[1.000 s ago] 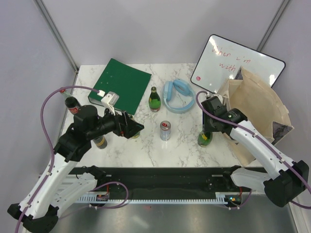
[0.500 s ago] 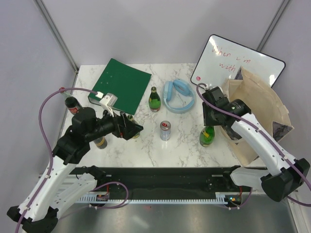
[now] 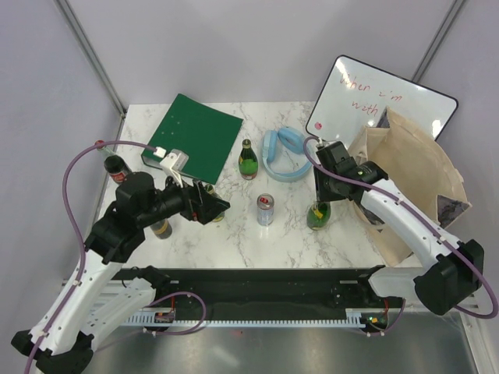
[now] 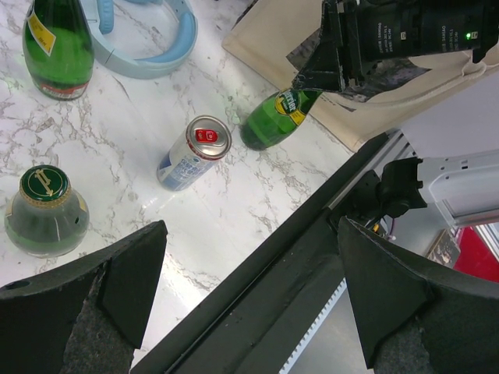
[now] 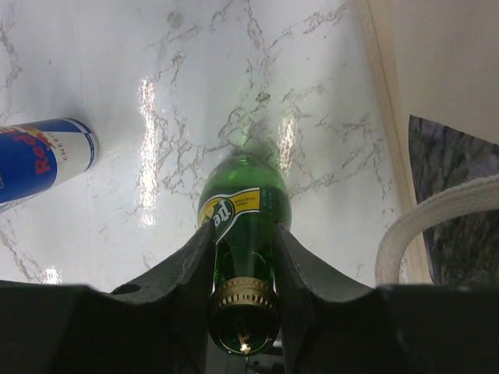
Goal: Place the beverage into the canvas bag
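Note:
My right gripper (image 3: pixel 320 195) is shut on the neck of a green Perrier bottle (image 3: pixel 316 216), which hangs tilted just left of the canvas bag (image 3: pixel 417 175). In the right wrist view the fingers (image 5: pixel 183 288) clamp the neck below the gold cap of the bottle (image 5: pixel 245 210), at my gripper (image 5: pixel 245 292). I cannot tell whether its base touches the table. The bag's tan side (image 5: pixel 437 70) and white strap (image 5: pixel 437 214) lie to the right. The left wrist view shows the bottle (image 4: pixel 273 125) too. My left gripper (image 3: pixel 217 207) (image 4: pixel 251 257) is open and empty over the table's front.
A Red Bull can (image 3: pixel 266 209) (image 4: pixel 193 152) stands left of the held bottle. Another green bottle (image 3: pixel 248 160), blue headphones (image 3: pixel 287 154), a green folder (image 3: pixel 195 136) and a whiteboard (image 3: pixel 378 101) are at the back. Dark bottles (image 3: pixel 115 167) (image 4: pixel 43 210) stand on the left.
My right gripper has moved left and a little back with the green bottle, away from the bag's front corner. The left arm has barely moved.

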You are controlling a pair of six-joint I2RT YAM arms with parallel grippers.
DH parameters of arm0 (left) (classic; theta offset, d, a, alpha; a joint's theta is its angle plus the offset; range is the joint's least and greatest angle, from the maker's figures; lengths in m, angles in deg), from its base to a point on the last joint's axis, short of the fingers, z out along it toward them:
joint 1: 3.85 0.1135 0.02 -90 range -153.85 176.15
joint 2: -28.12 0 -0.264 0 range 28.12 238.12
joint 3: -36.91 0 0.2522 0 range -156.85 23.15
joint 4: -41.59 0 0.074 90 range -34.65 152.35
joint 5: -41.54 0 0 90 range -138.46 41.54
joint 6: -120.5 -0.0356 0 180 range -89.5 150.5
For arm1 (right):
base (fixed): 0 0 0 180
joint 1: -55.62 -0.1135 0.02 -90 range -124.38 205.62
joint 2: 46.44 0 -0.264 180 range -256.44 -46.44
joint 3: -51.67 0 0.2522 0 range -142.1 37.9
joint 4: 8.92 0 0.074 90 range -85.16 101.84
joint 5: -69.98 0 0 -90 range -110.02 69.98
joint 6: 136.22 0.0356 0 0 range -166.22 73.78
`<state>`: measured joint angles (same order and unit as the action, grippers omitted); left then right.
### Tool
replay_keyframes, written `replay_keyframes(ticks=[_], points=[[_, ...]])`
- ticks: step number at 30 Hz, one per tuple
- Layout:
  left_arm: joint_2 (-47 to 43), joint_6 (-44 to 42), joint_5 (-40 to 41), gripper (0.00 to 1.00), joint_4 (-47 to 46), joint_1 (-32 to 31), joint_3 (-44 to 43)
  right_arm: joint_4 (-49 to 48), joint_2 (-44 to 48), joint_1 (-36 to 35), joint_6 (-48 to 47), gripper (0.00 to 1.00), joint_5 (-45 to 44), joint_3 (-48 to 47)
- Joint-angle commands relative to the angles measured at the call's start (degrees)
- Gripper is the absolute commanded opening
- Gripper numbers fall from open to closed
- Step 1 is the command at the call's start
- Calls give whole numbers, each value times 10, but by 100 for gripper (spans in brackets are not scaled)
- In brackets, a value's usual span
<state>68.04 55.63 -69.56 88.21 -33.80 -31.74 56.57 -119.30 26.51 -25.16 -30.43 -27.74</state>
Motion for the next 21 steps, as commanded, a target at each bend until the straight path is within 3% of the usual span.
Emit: replay_keyframes(ticks=[1, 3, 7, 13, 21], points=[[8, 1, 3, 97, -17, 2, 3, -69, 8, 0, -8, 4, -13, 6], [9, 2, 2, 97, -20, 2, 3, -74, 8, 0, -6, 13, -8, 20], [9, 7, -1, 97, -19, 2, 1, -76, 26, 0, 1, 41, -7, 31], [6, 13, -2, 97, -20, 2, 0, -62, 40, 0, 1, 52, 7, 36], [4, 18, -3, 97, -19, 2, 0, -44, 46, 0, -2, 52, 27, 48]])
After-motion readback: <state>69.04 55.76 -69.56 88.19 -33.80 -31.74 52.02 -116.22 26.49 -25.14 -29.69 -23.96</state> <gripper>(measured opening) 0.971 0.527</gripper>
